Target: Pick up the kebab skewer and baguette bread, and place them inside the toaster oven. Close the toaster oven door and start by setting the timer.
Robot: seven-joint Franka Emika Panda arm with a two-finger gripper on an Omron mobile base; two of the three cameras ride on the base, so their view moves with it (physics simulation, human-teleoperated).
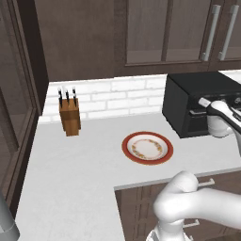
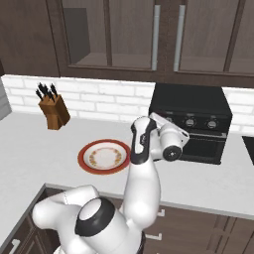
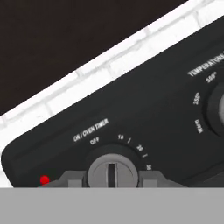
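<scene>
Right up against my hand camera is the timer knob [image 3: 112,172], a grey round dial with a dark slot standing upright, and my two finger tips [image 3: 72,179] sit on either side of it, hugging its edges, so I read the gripper [image 3: 112,180] as clamped on that knob. Above the dial I can read "ON / OVEN TIMER" with OFF, 10, 20 and 30 marked around its arc, and a small red light [image 3: 44,179] glows low at the left corner of the panel. Off to the right edge sits a second dial under a temperature label, only partly in frame. All of this belongs to the toaster oven [image 2: 190,106], the black box standing on the grey counter [image 1: 70,179] against the white brick backsplash [image 1: 117,96]. From the right base camera the toaster oven door [image 2: 201,146] looks closed, flush with the front, below the row of knobs. My white arm reaches across to the oven's left front corner. Moving outward, the red-rimmed plate [image 1: 147,147] lies on the counter just left of the oven, nothing on it. Farther left, near the wall, stands the wooden knife block [image 1: 69,116], well apart from the plate. Dark cabinets [image 2: 149,34] hang above.
</scene>
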